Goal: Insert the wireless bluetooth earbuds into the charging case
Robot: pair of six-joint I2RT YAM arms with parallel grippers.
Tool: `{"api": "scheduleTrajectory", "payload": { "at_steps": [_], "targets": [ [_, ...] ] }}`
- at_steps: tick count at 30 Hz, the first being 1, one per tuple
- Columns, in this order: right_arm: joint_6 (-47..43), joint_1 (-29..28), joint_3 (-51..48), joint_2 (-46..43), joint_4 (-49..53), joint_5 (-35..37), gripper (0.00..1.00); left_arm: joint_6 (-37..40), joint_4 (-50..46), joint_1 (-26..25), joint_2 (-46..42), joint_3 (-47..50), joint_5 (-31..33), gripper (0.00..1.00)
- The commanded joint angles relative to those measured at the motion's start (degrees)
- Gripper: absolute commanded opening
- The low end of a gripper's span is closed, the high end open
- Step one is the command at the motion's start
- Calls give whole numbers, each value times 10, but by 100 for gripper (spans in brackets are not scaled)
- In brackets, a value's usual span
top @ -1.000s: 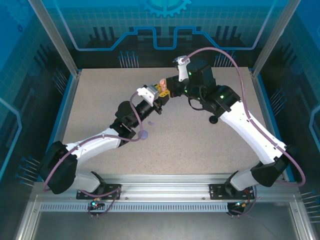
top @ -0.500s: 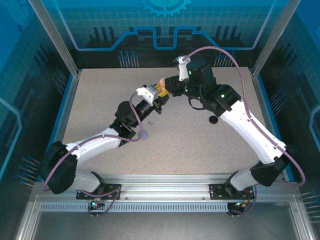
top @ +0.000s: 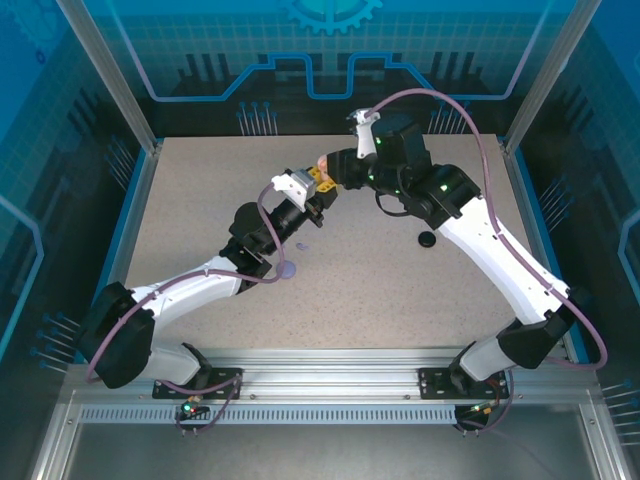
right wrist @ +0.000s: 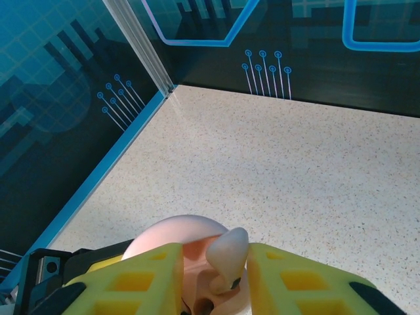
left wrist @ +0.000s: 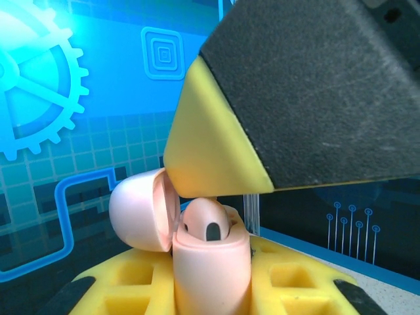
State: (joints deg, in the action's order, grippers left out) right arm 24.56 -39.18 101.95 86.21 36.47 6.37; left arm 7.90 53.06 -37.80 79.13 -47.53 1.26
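The step in hand, as I judge it, is seating a pink earbud (right wrist: 228, 252) in its socket. The left pincer (left wrist: 211, 292) is clamping the pink case (left wrist: 211, 259) upright at the bottom centre of the left wrist view, with the lid (left wrist: 134, 210) hanging open to the left. The earbud is sitting in the mouth of the case, its rounded head poking above the rim. The right pincer (right wrist: 214, 279) is standing over it at the bottom of the right wrist view. Its jaws are slightly apart, one on each side of the earbud, with a thin gap showing on the left side.

The next move is probably calling for the right pincer to lift straight off without dragging the earbud out, then to check that it is sitting fully down.

In the top view, a lilac round case (top: 288, 269) is lying on the table (top: 380, 300) below the left arm, and a black round case (top: 427, 239) is lying right of centre. Both are well apart from the work, so nothing is blocking it, but the two pincers are crowding each other closely.
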Motion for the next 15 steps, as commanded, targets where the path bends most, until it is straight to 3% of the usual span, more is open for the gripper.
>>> {"api": "scheduleTrajectory", "payload": {
  "at_steps": [1, 15],
  "targets": [
    [13, 10, 29, 13, 3, -16, 32, 8, 33, -6, -3, -16, -1, 0],
    [51, 19, 57, 39, -17, -47, 34, 4, 33, -7, 0, -16, -3, 0]
  ]
}}
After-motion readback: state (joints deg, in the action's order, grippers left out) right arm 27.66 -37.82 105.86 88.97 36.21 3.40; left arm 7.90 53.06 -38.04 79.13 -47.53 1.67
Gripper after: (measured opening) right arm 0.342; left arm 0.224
